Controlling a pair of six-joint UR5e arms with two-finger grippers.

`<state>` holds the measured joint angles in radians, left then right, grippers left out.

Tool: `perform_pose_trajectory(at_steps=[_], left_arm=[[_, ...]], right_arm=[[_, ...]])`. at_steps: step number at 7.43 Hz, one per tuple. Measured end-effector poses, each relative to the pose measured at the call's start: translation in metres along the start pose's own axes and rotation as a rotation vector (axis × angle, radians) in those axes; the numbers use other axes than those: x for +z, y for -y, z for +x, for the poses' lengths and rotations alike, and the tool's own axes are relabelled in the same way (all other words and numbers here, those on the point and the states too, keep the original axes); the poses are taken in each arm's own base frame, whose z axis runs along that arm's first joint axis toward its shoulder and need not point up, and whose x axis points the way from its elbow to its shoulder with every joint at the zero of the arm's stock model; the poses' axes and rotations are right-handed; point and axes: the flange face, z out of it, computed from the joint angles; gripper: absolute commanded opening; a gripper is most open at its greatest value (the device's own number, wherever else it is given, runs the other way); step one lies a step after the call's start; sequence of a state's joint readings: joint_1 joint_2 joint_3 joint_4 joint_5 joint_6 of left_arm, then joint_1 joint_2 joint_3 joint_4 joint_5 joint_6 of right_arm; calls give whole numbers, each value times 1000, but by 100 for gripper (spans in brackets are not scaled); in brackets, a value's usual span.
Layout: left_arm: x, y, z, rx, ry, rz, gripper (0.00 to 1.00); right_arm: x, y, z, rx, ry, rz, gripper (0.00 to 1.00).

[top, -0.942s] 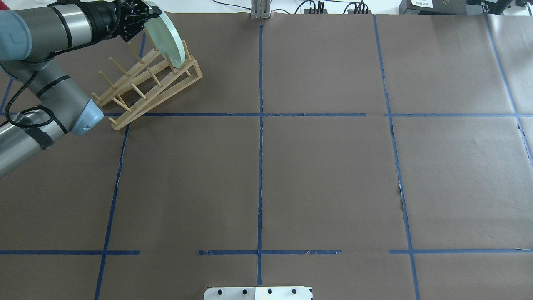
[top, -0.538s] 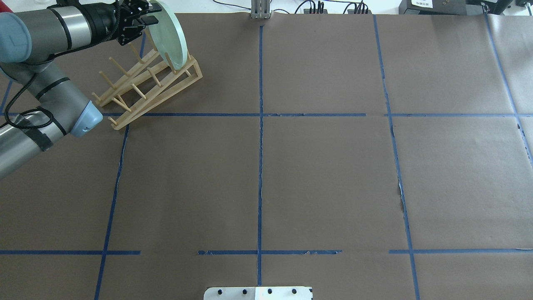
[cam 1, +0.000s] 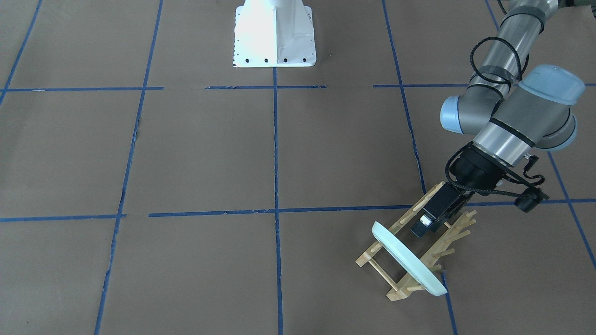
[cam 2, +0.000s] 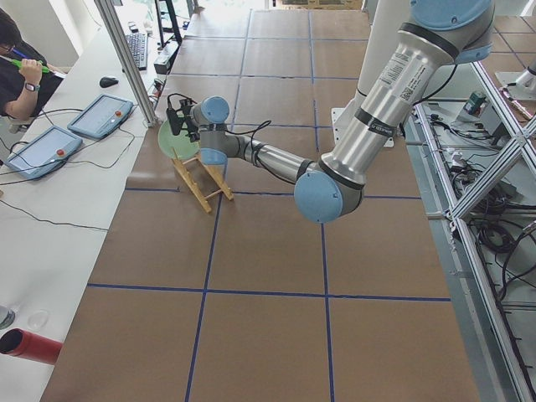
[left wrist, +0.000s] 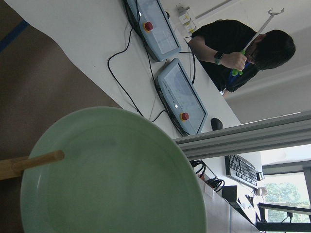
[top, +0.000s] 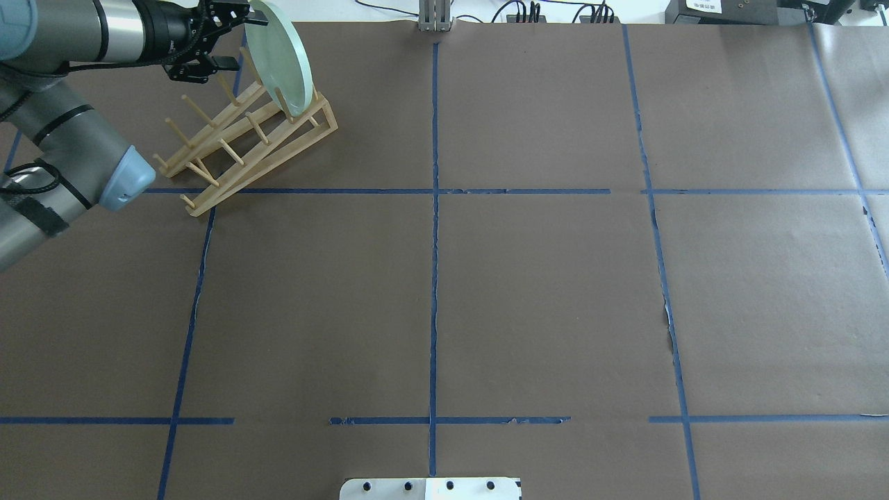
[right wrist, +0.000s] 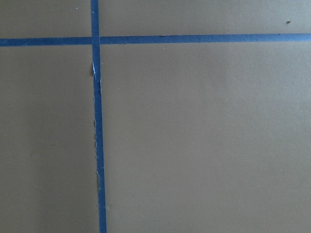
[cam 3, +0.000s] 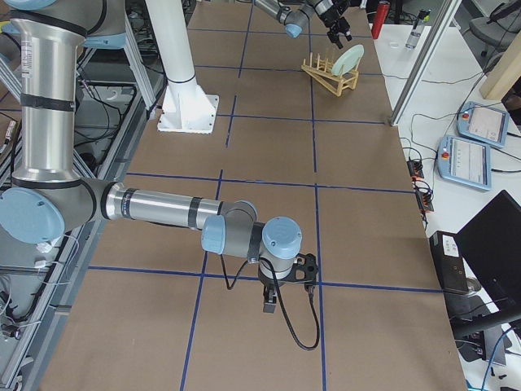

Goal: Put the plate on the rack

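Observation:
The pale green plate (top: 279,61) stands on edge in the far end slot of the wooden rack (top: 257,135), leaning against its pegs. It also shows in the front-facing view (cam 1: 405,258) and fills the left wrist view (left wrist: 112,174), with one peg (left wrist: 31,162) across its face. My left gripper (top: 234,42) is open just left of the plate's upper rim and does not touch it. My right gripper (cam 3: 270,303) hangs low over bare table paper far from the rack. Only the right side view shows it, so I cannot tell whether it is open or shut.
The rack (cam 1: 364,258) sits at the table's far left corner, close to the paper's edge. Blue tape lines (top: 434,208) cross the brown paper. The robot base (cam 1: 274,35) stands at mid table. An operator (left wrist: 238,46) and two control pendants (left wrist: 180,94) are beyond the table edge.
My left gripper has let go of the plate's rim and drawn back to the left. The plate stays standing in the rack.

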<state>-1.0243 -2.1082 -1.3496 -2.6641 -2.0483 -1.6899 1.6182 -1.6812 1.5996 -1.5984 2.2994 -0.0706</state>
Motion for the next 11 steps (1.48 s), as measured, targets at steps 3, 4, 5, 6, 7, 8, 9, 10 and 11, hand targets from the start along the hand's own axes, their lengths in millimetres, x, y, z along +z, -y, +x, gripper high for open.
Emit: perform_pose_trajectory(at_steps=[3, 4, 5, 6, 7, 8, 9, 10, 11], left_arm=[[-53, 5, -106, 297, 307, -126, 100], [-75, 15, -152, 411, 381, -154, 100], [-102, 29, -198, 525, 446, -181, 100], [-132, 47, -236, 630, 510, -213, 100], [-160, 68, -260, 707, 571, -248, 100], [-190, 91, -278, 746, 625, -279, 100], [-222, 115, -292, 759, 673, -310, 100], [-251, 136, -299, 766, 711, -348, 100], [-275, 152, -301, 760, 726, -375, 100]], right_arm=[[0, 0, 0, 0, 0, 0, 100], [0, 0, 0, 0, 0, 0, 100], [0, 0, 0, -1, 0, 0, 100], [0, 0, 0, -1, 0, 0, 100], [0, 0, 0, 0, 0, 0, 100], [0, 0, 0, 0, 0, 0, 100], [0, 0, 0, 0, 0, 0, 100], [0, 0, 0, 0, 0, -1, 100], [0, 0, 0, 0, 0, -1, 100]])
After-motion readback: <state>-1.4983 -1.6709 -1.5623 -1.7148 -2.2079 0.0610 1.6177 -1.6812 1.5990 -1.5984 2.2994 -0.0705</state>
